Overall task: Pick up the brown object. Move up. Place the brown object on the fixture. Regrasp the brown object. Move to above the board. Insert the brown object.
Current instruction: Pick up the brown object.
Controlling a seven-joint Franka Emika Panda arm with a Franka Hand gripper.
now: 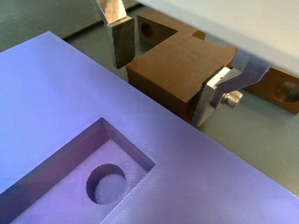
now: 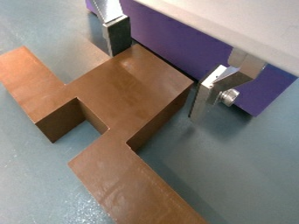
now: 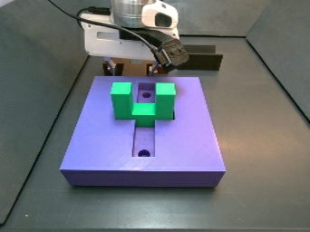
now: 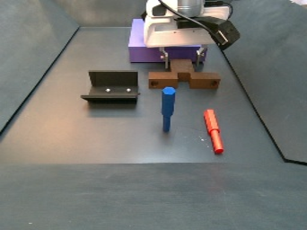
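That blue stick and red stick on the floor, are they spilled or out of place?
Nothing looks spilled. The blue peg stands upright, the red peg lies flat beside it, apart. The tool straddles the brown object beside the board.

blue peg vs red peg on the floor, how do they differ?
The blue peg stands upright; the red peg lies flat. Blue is nearer the fixture, red farther out. Both are slim, loose and away from the gripper, which straddles the brown object.

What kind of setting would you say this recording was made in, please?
Probably a lab test cell for robot assembly: a dark walled floor, a slotted purple board bearing a green block, and the gripper down around the brown object.
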